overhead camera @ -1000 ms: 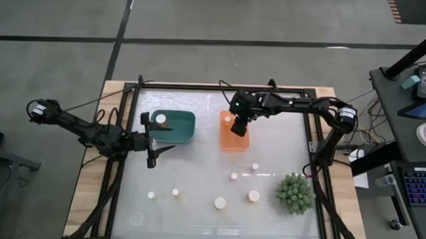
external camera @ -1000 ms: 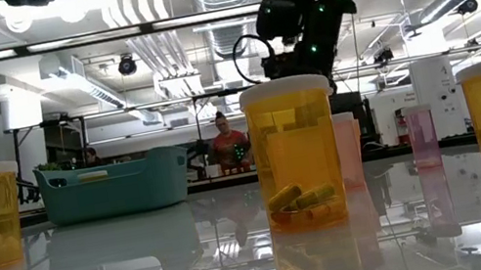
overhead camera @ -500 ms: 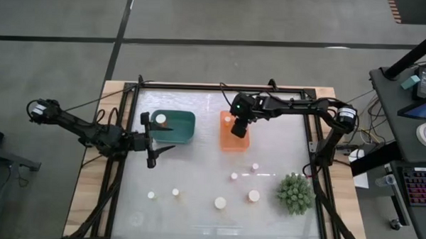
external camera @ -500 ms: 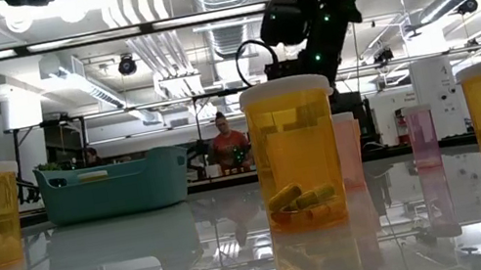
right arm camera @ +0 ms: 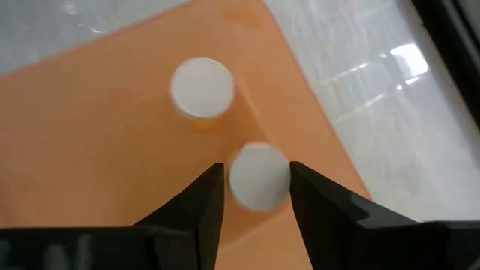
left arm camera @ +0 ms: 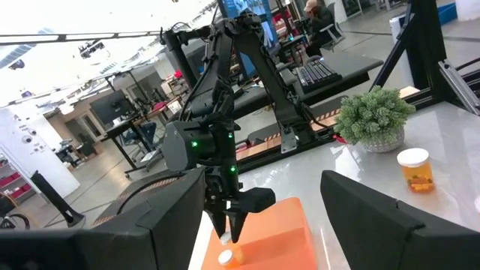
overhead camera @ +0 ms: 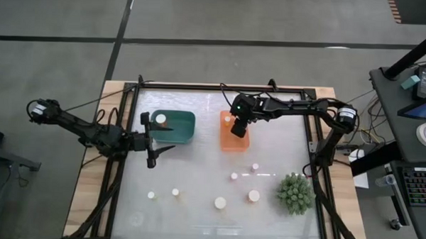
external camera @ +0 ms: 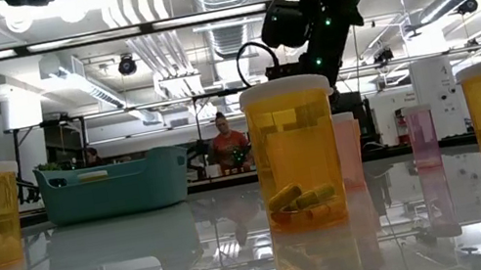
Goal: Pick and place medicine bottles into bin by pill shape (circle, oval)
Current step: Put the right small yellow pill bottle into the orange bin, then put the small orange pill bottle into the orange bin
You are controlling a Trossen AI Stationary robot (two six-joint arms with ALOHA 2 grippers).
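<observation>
My right gripper (right arm camera: 256, 174) points down into the orange bin (overhead camera: 233, 140) at the table's far middle. A white-capped medicine bottle (right arm camera: 259, 178) stands between its open fingers, which sit close on either side of the cap. A second bottle (right arm camera: 201, 88) stands beside it in the bin. My left gripper (overhead camera: 155, 143) hangs open beside the teal bin (overhead camera: 181, 129), which holds one bottle (overhead camera: 160, 119). Several more bottles (overhead camera: 220, 202) stand on the table's near half.
A spiky green plant (overhead camera: 294, 193) stands at the near right. Loose bottles (overhead camera: 255, 166) lie between the plant and the orange bin, and others (overhead camera: 151, 195) stand toward the near left. A black frame rail (overhead camera: 311, 144) runs along the table's right side.
My right arm's wrist has shifted slightly above the orange bin, while its gripper has stayed over the same spot in the bin.
</observation>
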